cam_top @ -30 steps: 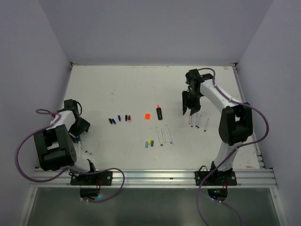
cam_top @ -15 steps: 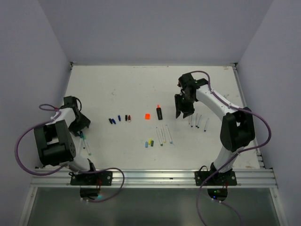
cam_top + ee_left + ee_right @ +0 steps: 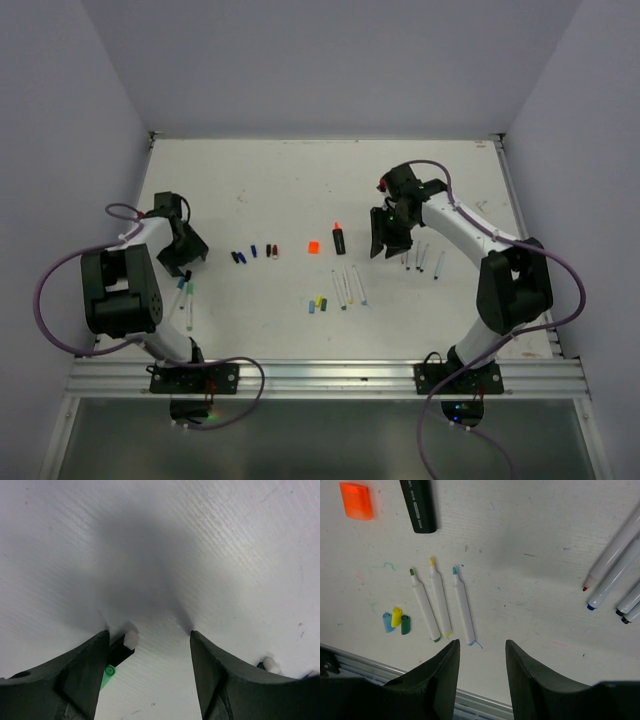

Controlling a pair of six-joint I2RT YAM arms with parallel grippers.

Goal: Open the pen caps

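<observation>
Top view: the left gripper [image 3: 187, 255] sits at middle left and the right gripper [image 3: 385, 245] right of centre, beside the black marker [image 3: 339, 240]. Dark caps [image 3: 255, 252] lie left of centre.

Left wrist view: its fingers [image 3: 80, 675] stand apart over the bare table [image 3: 200, 540], holding nothing.

Right wrist view: its fingers [image 3: 440, 680] are spread and empty. Three pens [image 3: 440, 600] lie left of centre, three caps at lower left, and an orange cap [image 3: 356, 500] at upper left.

Bright, even light; a soft broad shadow darkens the table [image 3: 150, 575] under the left wrist.
</observation>
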